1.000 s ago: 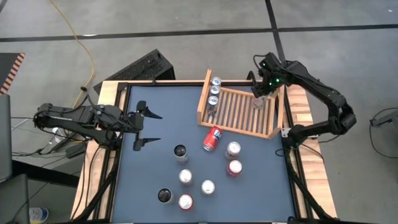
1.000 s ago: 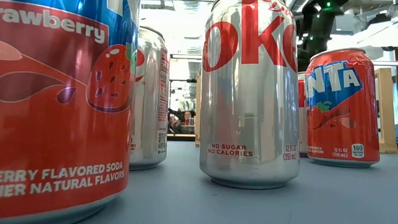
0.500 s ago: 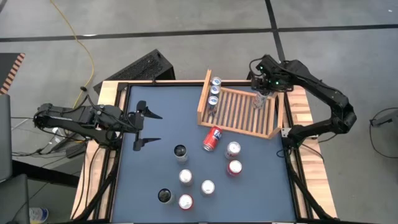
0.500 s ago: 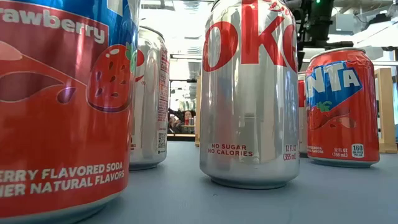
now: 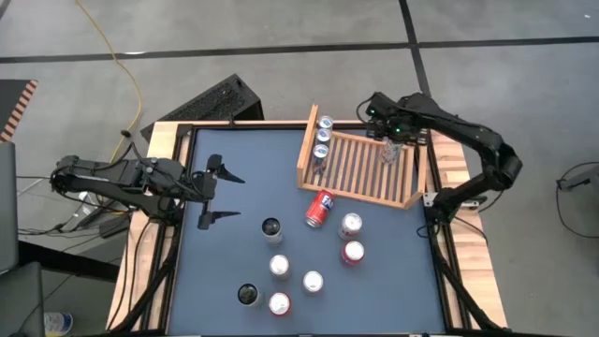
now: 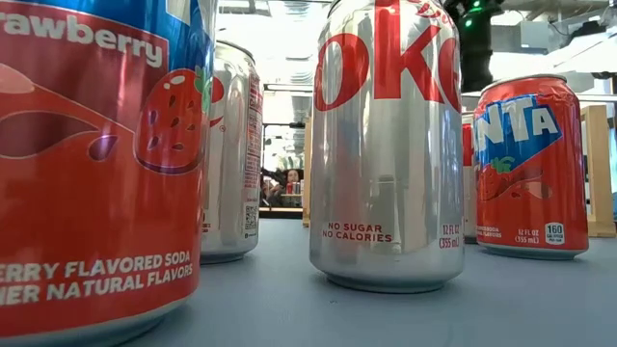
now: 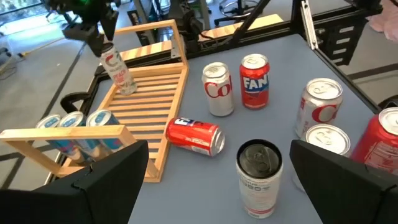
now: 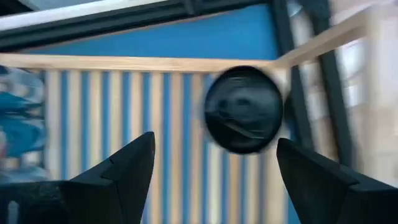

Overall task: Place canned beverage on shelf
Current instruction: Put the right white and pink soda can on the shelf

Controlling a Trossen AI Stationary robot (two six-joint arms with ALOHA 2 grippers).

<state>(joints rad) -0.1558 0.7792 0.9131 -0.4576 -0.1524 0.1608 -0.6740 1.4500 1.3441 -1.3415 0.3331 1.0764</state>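
Shelf [image 5: 360,168] holding four cans, eight cans on table [image 5: 234,271]

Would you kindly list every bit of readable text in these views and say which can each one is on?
"trawberry" and "ERRY FLAVORED SODA / NER NATURAL FLAVORS": red and blue can, cut off at the edge.
"OKE", "NO SUGAR / NO CALORIES", "12 FL OZ": silver can.
"NTA", "12 FL OZ", "160": red Fanta can.
"FAN": red can, left wrist view.
Lettering on the tipped red can reads "FA".
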